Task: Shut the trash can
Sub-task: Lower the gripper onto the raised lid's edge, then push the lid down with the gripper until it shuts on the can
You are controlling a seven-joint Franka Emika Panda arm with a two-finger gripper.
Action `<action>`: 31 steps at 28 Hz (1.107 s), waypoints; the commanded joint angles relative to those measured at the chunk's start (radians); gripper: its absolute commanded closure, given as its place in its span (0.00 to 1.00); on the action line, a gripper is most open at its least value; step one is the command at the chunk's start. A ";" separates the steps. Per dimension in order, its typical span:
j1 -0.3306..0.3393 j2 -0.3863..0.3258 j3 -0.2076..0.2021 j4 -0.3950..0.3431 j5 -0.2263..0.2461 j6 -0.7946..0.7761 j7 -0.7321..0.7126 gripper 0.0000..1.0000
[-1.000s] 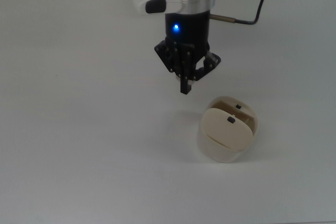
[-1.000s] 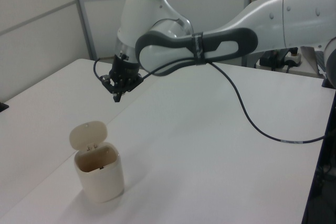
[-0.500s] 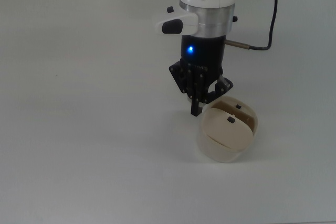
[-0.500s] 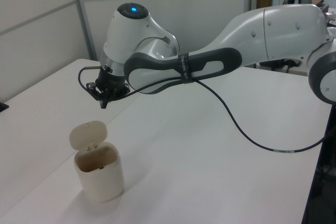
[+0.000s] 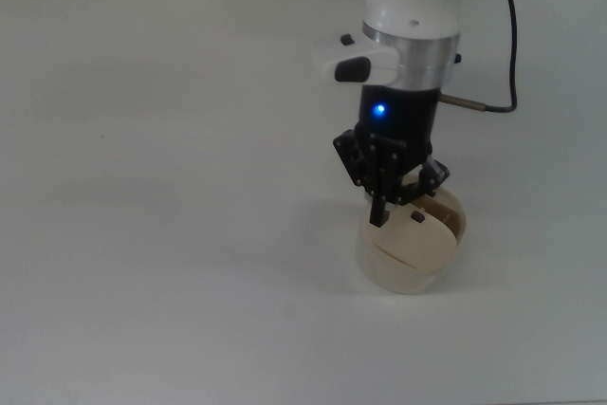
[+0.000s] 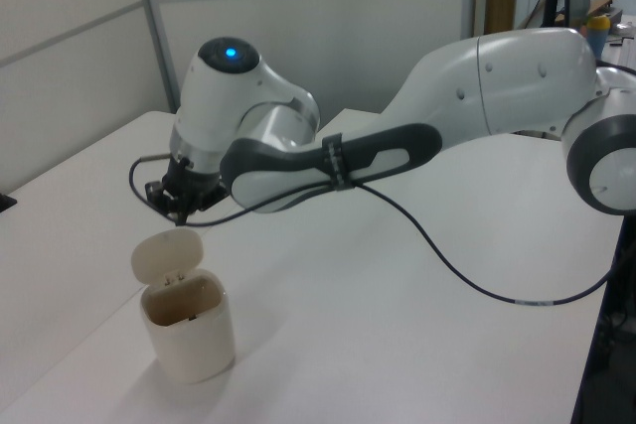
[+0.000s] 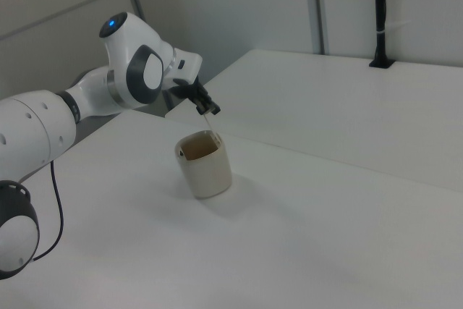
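Observation:
The cream trash can stands upright on the white table, its hinged lid raised and showing a small black button. In the left view the trash can has its lid tilted up at the back over the empty inside. My gripper is shut with nothing in it and hangs right at the lid's upper edge. The left view puts the gripper just above the lid's top. In the right view the gripper hovers over the trash can.
The arm's black cable trails across the white table behind the can; the left view shows the cable looping toward the table's right edge. A black post base stands on the far table in the right view.
The arm has travelled toward the trash can and come down, from well clear of it to right above the raised lid. The lid stays open and the can has not shifted.

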 commanded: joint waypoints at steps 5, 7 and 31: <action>0.031 0.032 0.022 0.031 -0.033 0.001 0.017 1.00; 0.029 0.032 0.036 0.031 -0.033 -0.004 0.001 1.00; 0.026 0.035 0.117 -0.061 -0.015 -0.119 -0.122 1.00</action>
